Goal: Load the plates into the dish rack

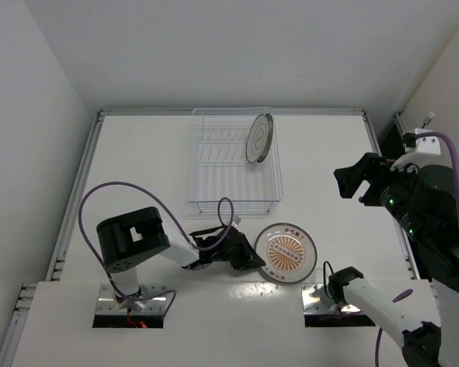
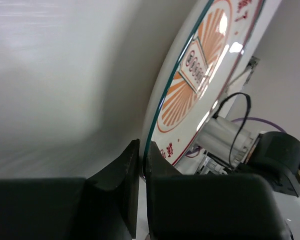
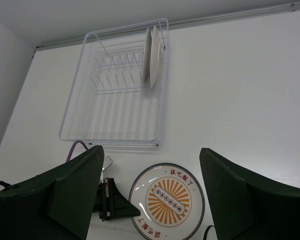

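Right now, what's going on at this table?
The left fingers are pinched on the rim of the orange sunburst plate, which sits just in front of the clear dish rack. Two plates stand on edge in the rack's far right corner. The right fingers hang wide open above the table, holding nothing.
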You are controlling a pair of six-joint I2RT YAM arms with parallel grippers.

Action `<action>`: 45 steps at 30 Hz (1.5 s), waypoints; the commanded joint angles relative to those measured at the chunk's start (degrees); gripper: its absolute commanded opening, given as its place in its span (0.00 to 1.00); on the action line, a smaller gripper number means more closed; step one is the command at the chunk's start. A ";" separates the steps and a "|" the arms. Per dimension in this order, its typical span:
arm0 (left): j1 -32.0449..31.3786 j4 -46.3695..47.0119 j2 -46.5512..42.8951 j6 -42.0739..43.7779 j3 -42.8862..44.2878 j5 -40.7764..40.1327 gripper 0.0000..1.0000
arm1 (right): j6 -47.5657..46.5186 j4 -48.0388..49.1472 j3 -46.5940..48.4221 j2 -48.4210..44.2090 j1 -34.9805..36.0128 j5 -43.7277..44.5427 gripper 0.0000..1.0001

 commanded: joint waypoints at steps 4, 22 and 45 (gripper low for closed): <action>-1.30 -1.33 -3.97 2.67 1.78 0.81 0.00 | -0.21 -0.31 0.81 -1.07 -0.36 2.32 0.74; -2.28 -52.31 -37.12 26.67 33.41 -17.29 0.00 | 1.90 2.84 -1.20 -0.28 -0.36 -1.37 0.68; 18.46 -50.39 -42.67 31.86 33.95 -1.93 0.00 | 6.11 35.80 -30.91 4.64 -0.36 -29.22 0.47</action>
